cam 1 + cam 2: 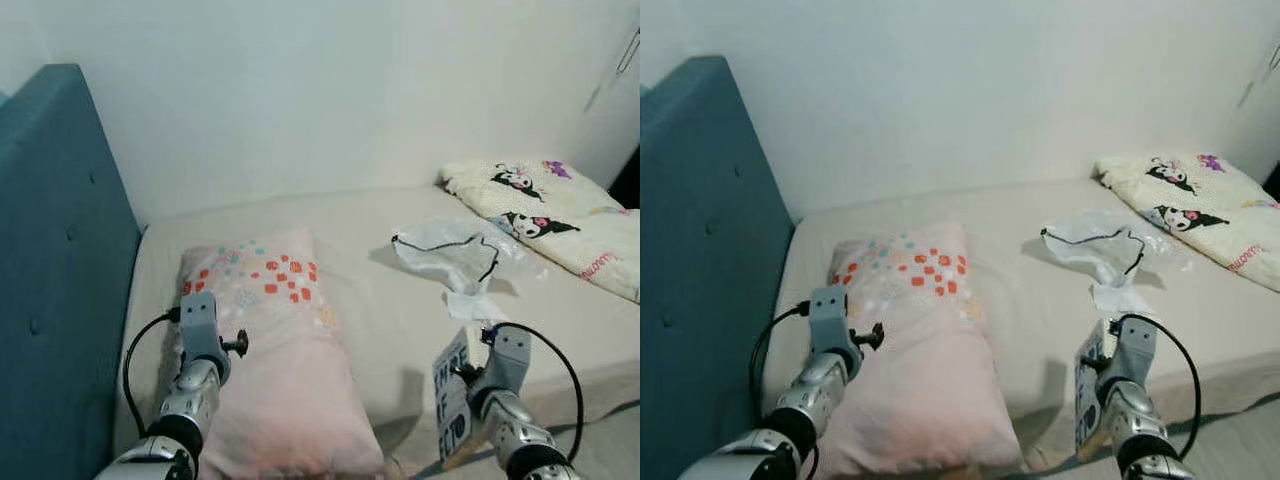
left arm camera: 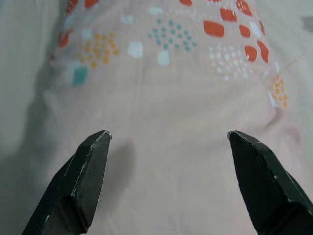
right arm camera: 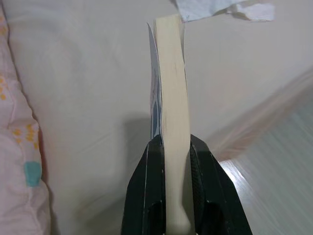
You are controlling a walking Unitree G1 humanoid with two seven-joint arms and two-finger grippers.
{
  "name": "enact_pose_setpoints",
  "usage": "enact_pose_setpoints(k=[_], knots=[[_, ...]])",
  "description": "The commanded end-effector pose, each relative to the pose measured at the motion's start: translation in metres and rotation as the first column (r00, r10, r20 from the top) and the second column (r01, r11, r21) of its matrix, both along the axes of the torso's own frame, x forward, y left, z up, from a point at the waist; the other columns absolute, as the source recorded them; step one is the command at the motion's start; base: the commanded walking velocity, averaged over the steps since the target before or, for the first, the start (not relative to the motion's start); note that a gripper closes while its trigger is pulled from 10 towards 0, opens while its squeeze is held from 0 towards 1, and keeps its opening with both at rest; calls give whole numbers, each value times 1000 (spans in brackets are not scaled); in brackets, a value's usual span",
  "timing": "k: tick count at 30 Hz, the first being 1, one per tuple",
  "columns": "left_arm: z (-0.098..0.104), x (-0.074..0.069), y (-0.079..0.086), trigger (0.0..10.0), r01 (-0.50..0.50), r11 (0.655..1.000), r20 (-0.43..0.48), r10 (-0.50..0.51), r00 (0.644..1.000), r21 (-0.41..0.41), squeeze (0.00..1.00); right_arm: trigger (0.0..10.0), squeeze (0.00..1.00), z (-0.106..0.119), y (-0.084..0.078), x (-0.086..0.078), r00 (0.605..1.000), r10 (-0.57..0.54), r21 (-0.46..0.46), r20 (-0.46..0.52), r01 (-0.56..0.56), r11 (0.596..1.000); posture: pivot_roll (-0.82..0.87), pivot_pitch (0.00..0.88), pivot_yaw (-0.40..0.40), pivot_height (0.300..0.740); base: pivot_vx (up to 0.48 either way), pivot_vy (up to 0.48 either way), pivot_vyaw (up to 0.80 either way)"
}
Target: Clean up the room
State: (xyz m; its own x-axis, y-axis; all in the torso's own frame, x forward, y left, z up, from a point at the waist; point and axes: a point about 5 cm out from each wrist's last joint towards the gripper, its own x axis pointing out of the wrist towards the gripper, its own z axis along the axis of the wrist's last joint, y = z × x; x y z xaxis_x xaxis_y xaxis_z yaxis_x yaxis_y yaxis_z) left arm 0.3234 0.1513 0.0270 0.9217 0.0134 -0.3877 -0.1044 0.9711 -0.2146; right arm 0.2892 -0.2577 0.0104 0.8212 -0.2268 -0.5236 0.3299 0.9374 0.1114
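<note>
A paperback book (image 1: 452, 398) with a white cover and dark lettering is held in the air near the bed's near side, and my right gripper (image 3: 169, 152) is shut on it, its cream page block (image 3: 172, 83) squeezed between the fingers. My left gripper (image 2: 168, 139) hovers open over a pink pillow (image 1: 275, 350) dotted with orange and teal; the wrist of that arm (image 1: 203, 335) sits above the pillow's left side. A crumpled clear plastic bag (image 1: 455, 255) with a dark drawstring lies on the beige sheet right of the pillow.
A teal upholstered headboard (image 1: 55, 260) rises along the left. A cream blanket with cartoon prints (image 1: 555, 215) lies at the far right of the bed. A white wall (image 1: 330, 90) runs behind. Pale floor (image 3: 274, 196) shows past the mattress edge.
</note>
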Motion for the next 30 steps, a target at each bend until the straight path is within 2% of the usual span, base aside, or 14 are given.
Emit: enact_pose_setpoints(k=[1, 8, 10, 11, 14, 15, 18, 19, 21, 26, 30], knots=[[2, 1, -10, 10000, 21, 998, 33, -19, 999, -64, 0, 10000, 0, 6, 1, 5, 999, -5, 16, 53, 4, 1000, -58, 47, -42, 623, 0, 0, 0], [13, 7, -16, 10000, 39, 995, 89, -30, 996, -93, 0, 10000, 0, 9, -2, 6, 997, -17, 27, 75, 15, 1000, -59, 47, -36, 603, 0, 0, 0], [27, 17, -16, 10000, 29, 995, 149, -15, 989, -96, 0, 10000, 0, 13, -5, 7, 994, -32, 36, 104, 28, 999, -61, 51, -32, 603, 0, 0, 0], [27, 17, -16, 10000, 29, 995, 149, -15, 989, -96, 0, 10000, 0, 13, -5, 7, 994, -32, 36, 104, 28, 999, -61, 51, -32, 603, 0, 0, 0], [51, 32, -13, 10000, 1, 996, 226, 18, 974, -86, 0, 10000, 0, 15, -4, 8, 991, -37, 46, 131, 32, 998, -63, 62, -20, 603, 0, 0, 0], [51, 32, -13, 10000, 1, 996, 226, 18, 974, -86, 0, 10000, 0, 15, -4, 8, 991, -37, 46, 131, 32, 998, -63, 62, -20, 603, 0, 0, 0], [79, 48, -12, 10000, -28, 995, 294, 56, 954, -100, 0, 10000, 0, 17, -1, 9, 985, -37, 69, 166, 26, 997, -67, 81, -8, 603, 0, 0, 0], [79, 48, -12, 10000, -28, 995, 294, 56, 954, -100, 0, 10000, 0, 17, -1, 9, 985, -37, 69, 166, 26, 997, -67, 81, -8, 603, 0, 0, 0], [96, 57, -11, 10000, -48, 996, 324, 69, 943, -75, 0, 10000, 0, 17, 2, 7, 982, -35, 84, 186, 20, 996, -73, 107, 3, 603, 0, 0, 0], [109, 66, -8, 10000, -64, 998, 310, 61, 949, -1, 0, 10000, 0, 16, 7, 1, 976, -31, 98, 217, 9, 995, -87, 154, 27, 603, 0, 0, 0], [104, 69, -4, 10000, -78, 996, 218, 66, 974, 46, 0, 10000, 0, 18, 13, -12, 968, -30, 116, 251, 1, 993, -115, 223, 57, 603, 0, 0, 0]])
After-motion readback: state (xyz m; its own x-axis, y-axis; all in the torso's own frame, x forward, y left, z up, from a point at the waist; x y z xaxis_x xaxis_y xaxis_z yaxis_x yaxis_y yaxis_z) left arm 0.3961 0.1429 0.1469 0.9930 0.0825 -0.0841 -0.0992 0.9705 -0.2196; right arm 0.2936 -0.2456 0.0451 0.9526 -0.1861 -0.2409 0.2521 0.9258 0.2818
